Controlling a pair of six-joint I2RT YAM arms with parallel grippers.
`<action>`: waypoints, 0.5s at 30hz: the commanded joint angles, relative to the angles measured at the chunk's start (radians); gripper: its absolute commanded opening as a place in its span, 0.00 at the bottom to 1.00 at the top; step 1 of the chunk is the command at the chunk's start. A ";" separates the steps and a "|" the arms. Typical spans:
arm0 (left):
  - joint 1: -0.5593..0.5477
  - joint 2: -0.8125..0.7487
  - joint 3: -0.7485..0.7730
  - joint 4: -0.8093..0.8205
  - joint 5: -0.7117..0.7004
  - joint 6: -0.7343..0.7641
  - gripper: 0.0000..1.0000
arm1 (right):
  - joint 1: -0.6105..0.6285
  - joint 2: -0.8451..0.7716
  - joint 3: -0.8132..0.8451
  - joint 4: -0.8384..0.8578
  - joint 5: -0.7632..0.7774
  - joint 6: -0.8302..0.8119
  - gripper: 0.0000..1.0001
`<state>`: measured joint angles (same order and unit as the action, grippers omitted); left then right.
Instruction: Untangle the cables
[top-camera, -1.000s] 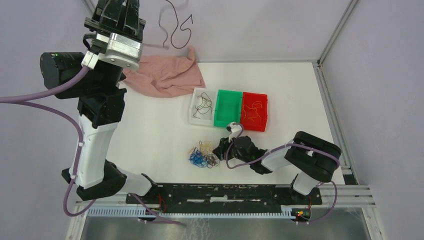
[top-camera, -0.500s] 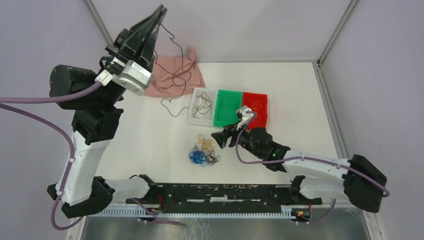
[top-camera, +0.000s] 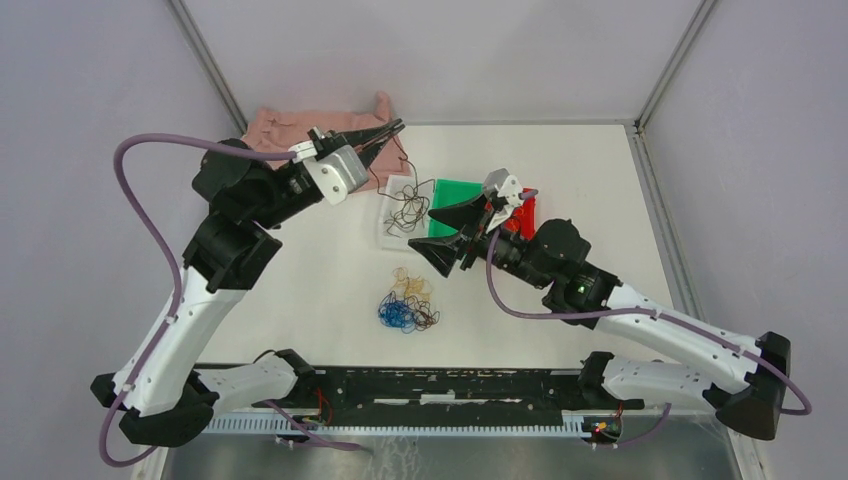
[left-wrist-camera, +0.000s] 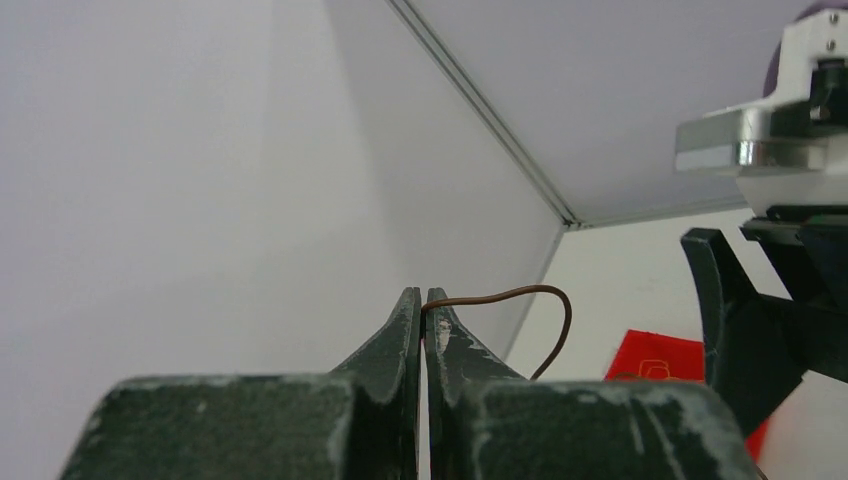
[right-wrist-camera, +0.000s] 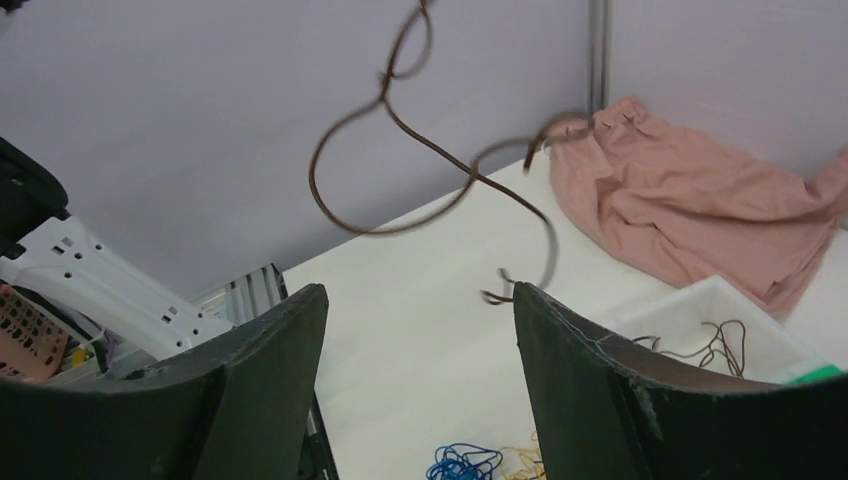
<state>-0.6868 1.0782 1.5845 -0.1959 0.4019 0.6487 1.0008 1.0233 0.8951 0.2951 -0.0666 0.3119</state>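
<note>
Here we are mid-sort: the left tool (left-wrist-camera: 422, 300) is pinched tight on one brown cable (left-wrist-camera: 500, 292), holding it up in the air above the white bin (top-camera: 385, 236), where a few more brown strands already lie. The loose end dangles in loops, clear of everything else. The right tool (right-wrist-camera: 418, 295) hovers just beside that bin with its jaws wide apart and nothing between them (from its own camera the hanging loops sit right ahead, beyond the fingertips). Down on the counter (top-camera: 300, 280) the heap of cables (top-camera: 405, 305) waits, yellow and blue and brown all knotted together, well short of the green bin (top-camera: 455, 195) and the red bin (top-camera: 527, 215). A pink cloth (top-camera: 280, 130) lies at the back corner. We judge this strand is freed and about to be dropped, so next the left tool should lower it over the white bin and let go, with the right tool either steadying the swinging end or heading back to the heap.
</note>
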 joint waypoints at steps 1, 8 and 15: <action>-0.003 -0.031 -0.024 -0.002 0.032 -0.115 0.03 | 0.003 0.021 0.087 -0.028 -0.061 -0.059 0.75; -0.003 -0.028 -0.050 -0.070 0.060 -0.139 0.03 | 0.003 0.076 0.164 -0.088 0.043 -0.104 0.66; -0.003 0.001 -0.065 -0.106 0.075 -0.151 0.03 | -0.001 0.080 0.169 -0.119 0.172 -0.118 0.41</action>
<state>-0.6868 1.0676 1.5295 -0.2924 0.4496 0.5446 1.0008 1.1095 1.0153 0.1753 0.0105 0.2150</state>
